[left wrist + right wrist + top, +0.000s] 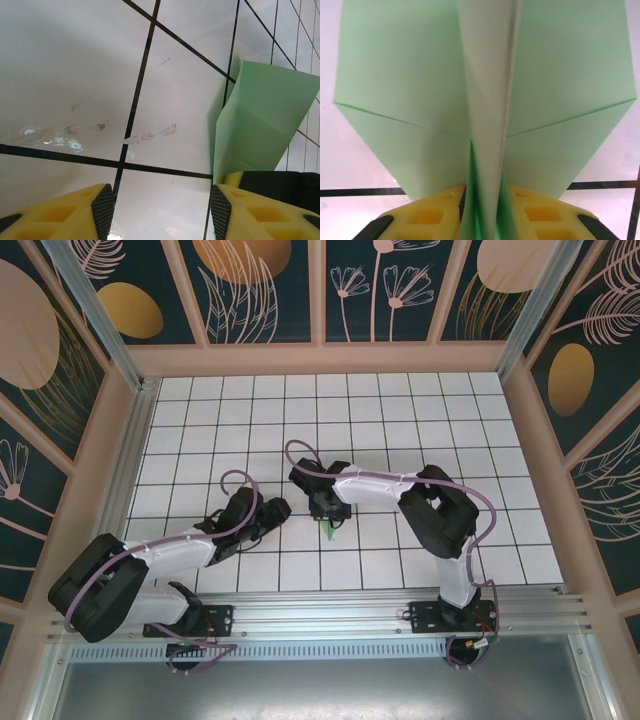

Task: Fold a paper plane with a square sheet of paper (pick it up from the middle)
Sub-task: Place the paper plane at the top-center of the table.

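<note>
Top external: the left gripper (277, 511) stands wide with nothing between its jaws. At its three o'clock, near the middle of the tiled table (400, 410), the right gripper (330, 510) pinches the green paper plane (420, 75) by its centre fold.

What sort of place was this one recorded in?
Probably a purpose-built robot test cell: a white gridded tabletop, aluminium rails carrying the left arm and right arm, leaf-patterned wall panels around it.

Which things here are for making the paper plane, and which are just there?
For the job: the folded light green paper sheet, pinched by the yellow-fingered right gripper; the open left gripper.
Just there: the white tiled table, the flower-patterned walls, the metal rails.
</note>
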You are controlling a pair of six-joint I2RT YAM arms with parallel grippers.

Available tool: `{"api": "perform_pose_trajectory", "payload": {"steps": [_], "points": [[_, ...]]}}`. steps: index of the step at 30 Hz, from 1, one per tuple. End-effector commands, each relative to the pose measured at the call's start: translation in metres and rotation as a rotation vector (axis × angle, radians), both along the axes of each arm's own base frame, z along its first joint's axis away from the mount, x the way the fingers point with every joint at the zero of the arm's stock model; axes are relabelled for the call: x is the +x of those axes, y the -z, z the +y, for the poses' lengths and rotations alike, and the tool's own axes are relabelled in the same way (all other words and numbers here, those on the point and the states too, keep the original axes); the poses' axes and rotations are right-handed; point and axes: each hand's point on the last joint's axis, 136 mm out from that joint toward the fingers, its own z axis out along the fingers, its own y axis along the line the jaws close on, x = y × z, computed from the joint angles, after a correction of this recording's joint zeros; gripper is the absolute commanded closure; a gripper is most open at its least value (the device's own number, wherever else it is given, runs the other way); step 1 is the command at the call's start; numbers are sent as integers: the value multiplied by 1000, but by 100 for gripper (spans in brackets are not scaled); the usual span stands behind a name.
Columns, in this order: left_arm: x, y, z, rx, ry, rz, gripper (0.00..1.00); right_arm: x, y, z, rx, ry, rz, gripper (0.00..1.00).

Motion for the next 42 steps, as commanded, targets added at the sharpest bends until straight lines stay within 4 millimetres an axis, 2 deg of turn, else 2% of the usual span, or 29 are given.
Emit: {"api": "perform_pose_trajectory", "payload": {"steps": [1,6,8,14,17,22,25,28,32,35,39,42], "points": [[-2,6,9,38,-6,-2,44,-7,14,-11,-75,10,28,76],[-3,6,9,39,-4,0,43,3,-6,-8,-67,18,-23,79],[-4,7,9,38,-2,1,43,6,-11,-7,-65,16,-36,84],[-4,9,8,33,6,7,43,6,-6,-7,-80,3,-32,98],[-5,10,7,32,7,9,42,4,0,-9,-94,-1,-20,96],[-5,11,7,29,9,12,43,2,8,-9,-97,-9,-3,84],[-5,11,8,29,1,14,42,1,8,-8,-86,-12,-6,89],[-4,8,9,32,-7,10,41,8,-5,-5,-72,-14,-41,95],[0,-4,12,49,-20,-16,36,33,-49,-2,-34,-17,-154,97],[5,-14,20,91,-40,-46,26,65,-83,-10,6,-11,-243,97],[15,-27,38,184,-92,-84,13,115,-97,-30,41,-32,-296,97],[24,-41,49,235,-117,-127,6,145,-95,-41,64,-79,-302,97]]}}
